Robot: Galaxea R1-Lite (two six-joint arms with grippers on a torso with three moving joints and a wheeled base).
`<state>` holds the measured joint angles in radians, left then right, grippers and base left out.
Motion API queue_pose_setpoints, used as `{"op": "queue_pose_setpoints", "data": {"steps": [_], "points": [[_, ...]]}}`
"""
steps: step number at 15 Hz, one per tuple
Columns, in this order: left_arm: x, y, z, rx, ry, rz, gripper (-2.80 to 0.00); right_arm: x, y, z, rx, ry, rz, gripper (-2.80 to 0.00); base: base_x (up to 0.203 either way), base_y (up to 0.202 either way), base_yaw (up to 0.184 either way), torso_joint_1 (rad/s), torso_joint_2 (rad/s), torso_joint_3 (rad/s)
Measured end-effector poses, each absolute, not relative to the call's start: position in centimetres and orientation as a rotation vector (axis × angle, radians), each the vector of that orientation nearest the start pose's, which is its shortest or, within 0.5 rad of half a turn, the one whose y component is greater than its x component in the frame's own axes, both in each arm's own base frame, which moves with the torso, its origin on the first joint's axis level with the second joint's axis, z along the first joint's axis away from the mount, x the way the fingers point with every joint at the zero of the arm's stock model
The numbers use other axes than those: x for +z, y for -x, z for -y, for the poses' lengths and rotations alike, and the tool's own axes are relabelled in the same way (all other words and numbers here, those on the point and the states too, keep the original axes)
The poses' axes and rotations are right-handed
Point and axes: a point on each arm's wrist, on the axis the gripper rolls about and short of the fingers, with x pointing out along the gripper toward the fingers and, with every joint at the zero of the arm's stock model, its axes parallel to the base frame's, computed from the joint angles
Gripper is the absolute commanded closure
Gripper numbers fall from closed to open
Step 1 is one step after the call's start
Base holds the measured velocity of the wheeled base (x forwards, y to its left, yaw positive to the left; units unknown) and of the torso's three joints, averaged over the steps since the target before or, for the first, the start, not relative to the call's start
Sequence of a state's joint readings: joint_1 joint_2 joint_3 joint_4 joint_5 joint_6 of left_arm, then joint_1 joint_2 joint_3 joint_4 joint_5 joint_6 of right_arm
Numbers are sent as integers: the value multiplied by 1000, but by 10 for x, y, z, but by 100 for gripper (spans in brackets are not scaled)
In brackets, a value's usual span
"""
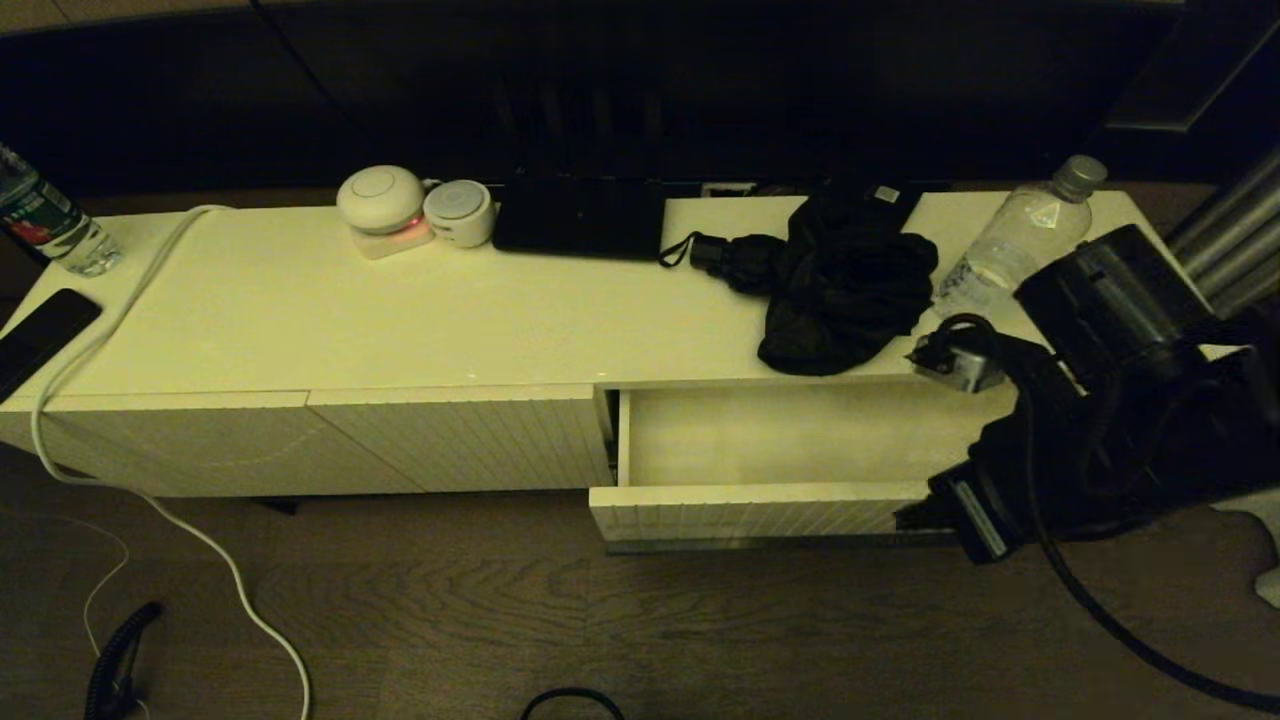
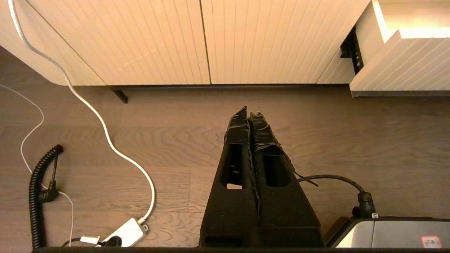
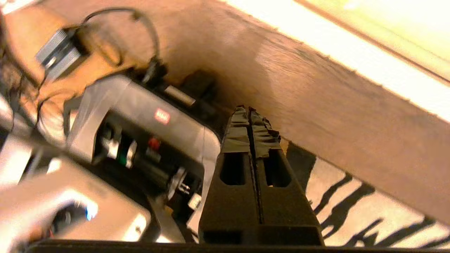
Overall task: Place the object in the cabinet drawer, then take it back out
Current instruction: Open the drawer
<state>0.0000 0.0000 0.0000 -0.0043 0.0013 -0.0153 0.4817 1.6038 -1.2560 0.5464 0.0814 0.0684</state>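
Your wide, shallow cream-white cabinet drawer [image 1: 770,470] with its ribbed front stands pulled out and bare inside, so the placing step looks not yet begun. Your right pincer [image 3: 249,109] has its fingers pressed together on nothing, low before the middle of the drawer's front, pointing down at the wooden floor [image 3: 316,105]. The crumpled black cloth bundle [image 1: 845,285], probably the object, lies on the pale worktop [image 1: 300,310] above and behind that pincer; you must lift, open, and reach it. Your left pincer [image 2: 249,113] hangs closed, parked over the floor.
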Motion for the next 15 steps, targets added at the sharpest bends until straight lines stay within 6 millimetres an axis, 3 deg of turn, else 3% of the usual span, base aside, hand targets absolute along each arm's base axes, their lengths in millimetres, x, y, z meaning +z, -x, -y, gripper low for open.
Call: {"op": "queue_pose_setpoints", "data": {"steps": [7, 15], "points": [[76, 23, 0, 1, 15, 4, 0, 213, -285, -138, 274, 82, -935, 0, 0, 0, 0, 0, 0, 0], [76, 23, 0, 1, 15, 4, 0, 198, -326, -121, 127, 57, -909, 0, 0, 0, 0, 0, 0, 0]]}}
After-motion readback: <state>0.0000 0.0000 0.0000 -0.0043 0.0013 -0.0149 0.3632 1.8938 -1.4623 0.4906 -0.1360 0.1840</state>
